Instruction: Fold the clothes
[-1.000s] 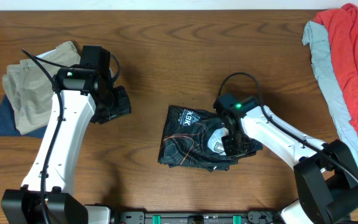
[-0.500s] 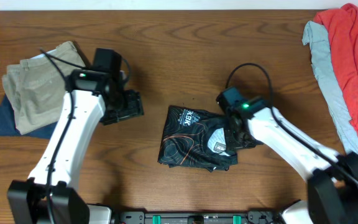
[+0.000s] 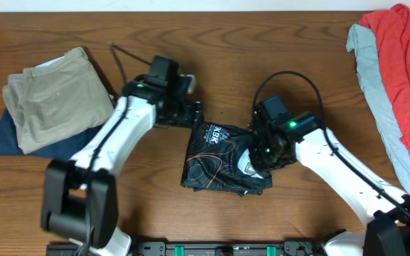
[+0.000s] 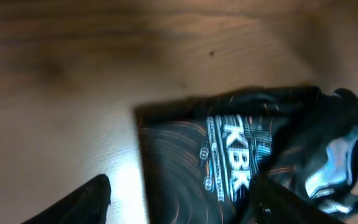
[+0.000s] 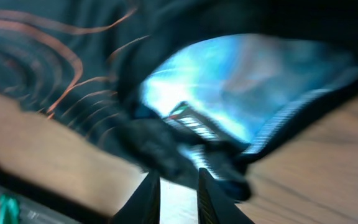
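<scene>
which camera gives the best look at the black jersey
The overhead view: the black jersey shows nearly whole there, a folded bundle with a clear outline. The left wrist view shows only part of it, with the KBK logo, blurred. The right wrist view is a smeared close-up of its fabric.

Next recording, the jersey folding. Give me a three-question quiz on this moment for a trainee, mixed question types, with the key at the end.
1. True or false: the left gripper, by the top left corner of the black jersey in the overhead view, has its jaws wide apart.
2. What lies at the left side of the table? A) a pair of shoes B) khaki trousers over a navy garment C) a stack of towels
3. Which gripper is at the jersey's right edge?
Key: 1 true; 2 B; 3 the right gripper.
</scene>
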Tool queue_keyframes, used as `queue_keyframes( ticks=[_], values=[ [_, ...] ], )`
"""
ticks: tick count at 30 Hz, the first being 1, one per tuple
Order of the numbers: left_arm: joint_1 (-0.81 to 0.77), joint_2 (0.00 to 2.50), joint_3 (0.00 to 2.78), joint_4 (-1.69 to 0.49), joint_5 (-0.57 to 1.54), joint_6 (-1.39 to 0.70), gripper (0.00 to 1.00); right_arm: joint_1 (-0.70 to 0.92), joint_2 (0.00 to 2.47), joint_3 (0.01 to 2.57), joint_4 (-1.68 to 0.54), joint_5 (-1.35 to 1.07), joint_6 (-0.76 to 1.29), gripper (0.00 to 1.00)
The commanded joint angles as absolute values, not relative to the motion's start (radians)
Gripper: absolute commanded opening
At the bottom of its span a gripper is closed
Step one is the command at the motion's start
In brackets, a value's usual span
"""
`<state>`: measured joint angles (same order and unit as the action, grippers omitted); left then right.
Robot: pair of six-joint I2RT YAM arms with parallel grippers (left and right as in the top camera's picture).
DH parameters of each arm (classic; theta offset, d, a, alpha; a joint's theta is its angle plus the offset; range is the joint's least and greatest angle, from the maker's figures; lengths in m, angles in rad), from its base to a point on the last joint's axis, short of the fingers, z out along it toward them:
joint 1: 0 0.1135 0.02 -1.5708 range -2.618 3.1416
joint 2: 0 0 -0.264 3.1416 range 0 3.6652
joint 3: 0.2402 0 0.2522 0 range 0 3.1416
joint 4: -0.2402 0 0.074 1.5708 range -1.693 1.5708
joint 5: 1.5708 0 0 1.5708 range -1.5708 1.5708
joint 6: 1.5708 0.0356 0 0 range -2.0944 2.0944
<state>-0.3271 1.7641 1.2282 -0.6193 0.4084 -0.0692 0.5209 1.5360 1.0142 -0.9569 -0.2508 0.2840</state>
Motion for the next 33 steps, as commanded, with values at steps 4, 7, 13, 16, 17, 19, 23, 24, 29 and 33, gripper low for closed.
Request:
queue_keyframes(
  ticks=[4,7,13,16,17,19,23,24,29,33],
  values=[
    [-0.366,1.902,1.225,-0.566,0.423,-0.038,0.73,0.562,1.545,0.947,-0.921,-0.329,0.271,0.2],
    [-0.379,1.951,1.225,-0.57,0.422,-0.038,0.73,0.562,1.545,0.886,-0.864,-0.33,0.294,0.2],
    [-0.388,2.009,1.225,-0.625,0.41,-0.038,0.73,0.562,1.545,0.775,-0.754,-0.329,0.299,0.22],
    [-0.387,2.016,1.225,-0.697,0.381,-0.038,0.73,0.562,1.545,0.731,-0.692,-0.287,0.303,0.23],
    [-0.388,2.016,1.225,-0.72,0.376,-0.039,0.73,0.561,1.545,0.72,-0.677,-0.261,0.316,0.23],
    [-0.387,2.016,1.225,-0.786,0.366,-0.039,0.73,0.555,1.545,0.705,-0.659,-0.208,0.346,0.23],
    [-0.387,2.016,1.225,-0.929,0.31,-0.087,0.73,0.507,1.545,0.699,-0.619,-0.106,0.382,0.19],
    [-0.387,2.016,1.225,-0.955,0.295,-0.105,0.72,0.493,1.545,0.699,-0.6,-0.097,0.381,0.18],
    [-0.387,2.016,1.225,-1.046,0.276,-0.241,0.72,0.422,1.545,0.699,-0.49,-0.046,0.339,0.16],
    [-0.388,2.004,1.225,-1.065,0.319,-0.275,0.72,0.373,1.545,0.699,-0.418,0.057,0.324,0.16]
  ],
)
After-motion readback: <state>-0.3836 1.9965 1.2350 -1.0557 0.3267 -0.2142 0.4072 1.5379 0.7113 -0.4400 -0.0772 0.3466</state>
